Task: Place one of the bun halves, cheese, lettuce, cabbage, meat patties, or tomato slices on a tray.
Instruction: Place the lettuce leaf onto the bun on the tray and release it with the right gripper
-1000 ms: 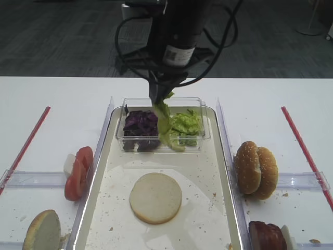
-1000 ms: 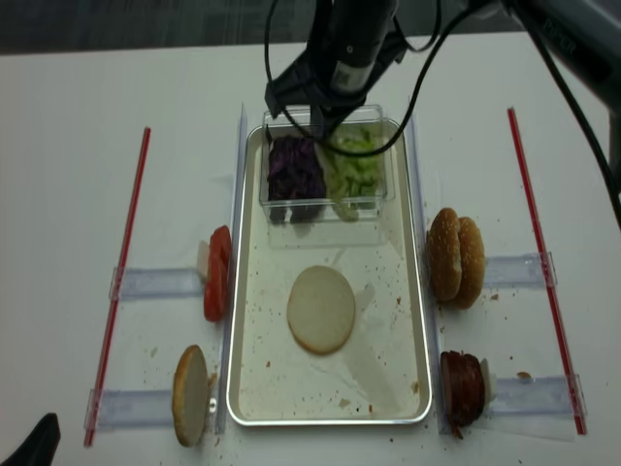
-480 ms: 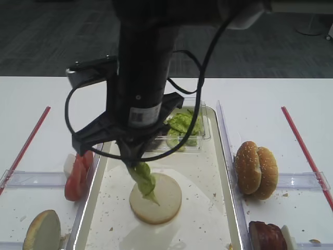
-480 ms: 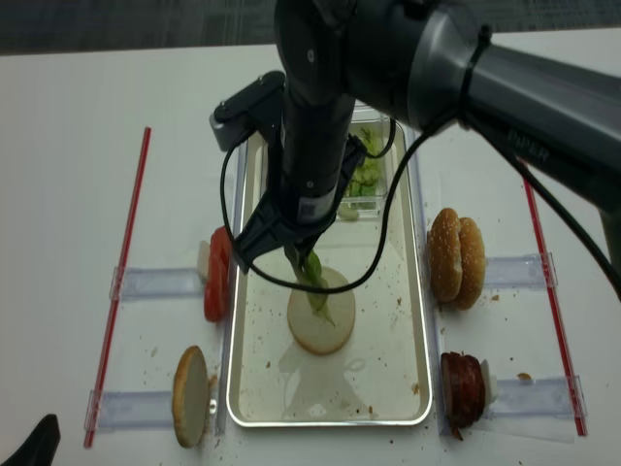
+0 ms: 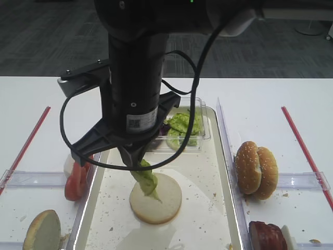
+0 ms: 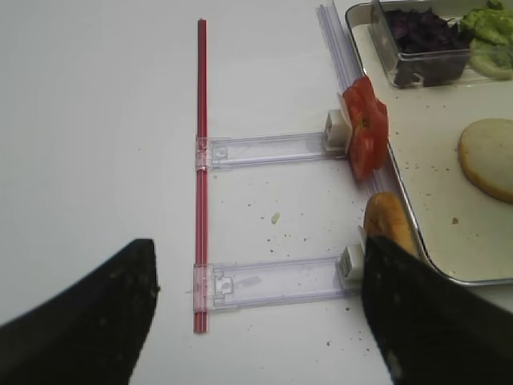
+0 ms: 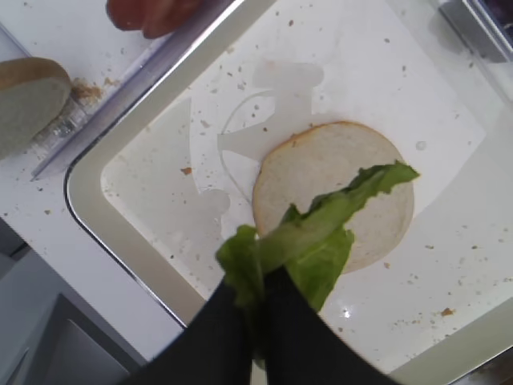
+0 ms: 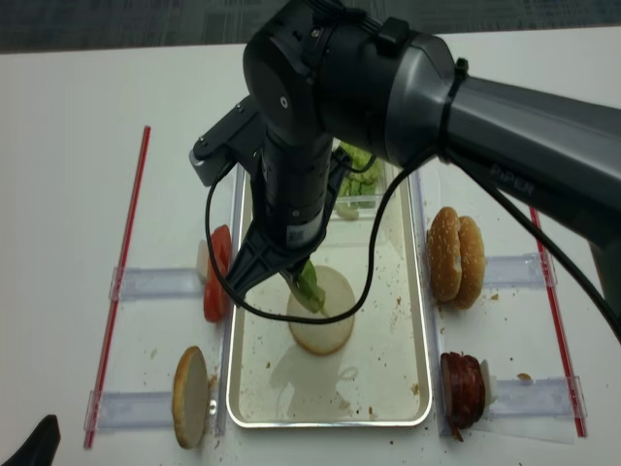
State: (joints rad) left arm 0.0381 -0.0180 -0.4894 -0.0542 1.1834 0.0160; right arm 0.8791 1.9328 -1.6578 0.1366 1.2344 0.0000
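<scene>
The lettuce leaf (image 7: 317, 233) hangs lengthwise from the right gripper (image 7: 258, 309), jaws pinching its upper end, its free tip slanting down over the pale cut face of the bun half (image 7: 337, 192) lying flat on the tray (image 7: 112, 216). A second ago the leaf was just above the clear tub (image 5: 200, 127) at the tray's far end; half a second ago it was already at the bun, and now its tip reaches nearer the bun's middle. The left gripper (image 6: 256, 313) has its jaws spread, holding nothing.

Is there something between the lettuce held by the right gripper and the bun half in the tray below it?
Nothing visible. The right gripper holds the lettuce directly over the bun half lying cut face up on the tray, with only air between them.
</scene>
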